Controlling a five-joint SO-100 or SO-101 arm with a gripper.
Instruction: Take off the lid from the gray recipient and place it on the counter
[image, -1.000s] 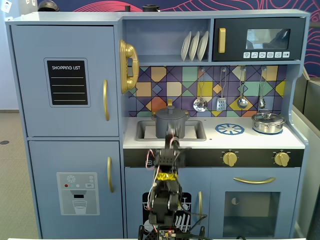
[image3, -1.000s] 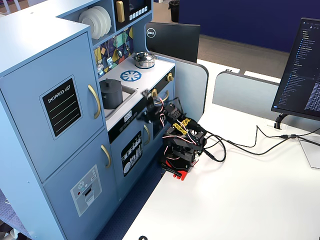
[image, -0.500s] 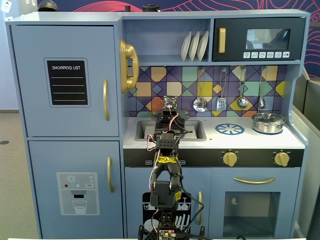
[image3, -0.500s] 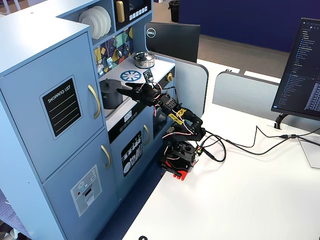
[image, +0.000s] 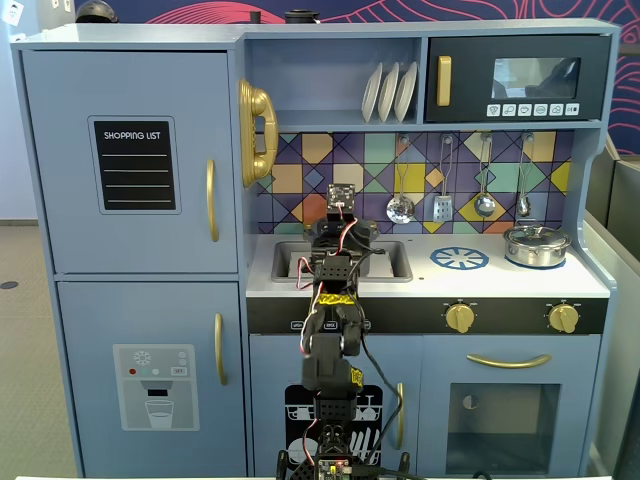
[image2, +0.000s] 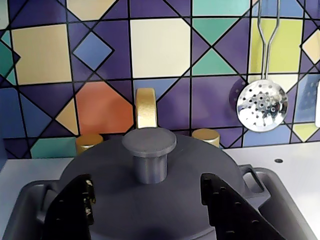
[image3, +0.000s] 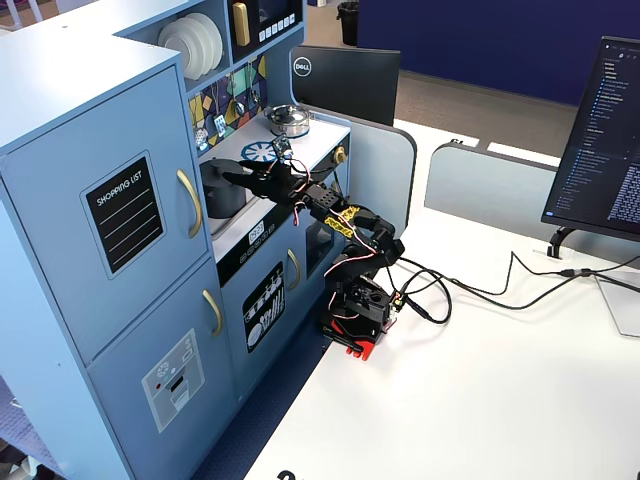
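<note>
The dark gray lid (image2: 150, 210) sits on the gray recipient, whose side handle (image2: 251, 179) shows at the right of the wrist view. The lid's round knob (image2: 149, 150) stands upright in the middle. My gripper (image2: 147, 184) is open, its black fingers (image2: 227, 210) low on either side of the knob, apart from it. In a fixed view the recipient (image3: 220, 192) stands in the sink recess of the white counter (image3: 312, 140), with the gripper (image3: 245, 176) at its top. In the front fixed view my arm (image: 330, 300) hides most of the pot.
A gold faucet (image2: 146, 107) and two gold taps (image2: 206, 136) stand just behind the pot. A silver skimmer (image2: 261, 106) hangs on the tiled wall. A shiny silver pot (image: 537, 245) sits at the counter's right; the blue burner ring (image: 459, 258) lies bare beside the sink.
</note>
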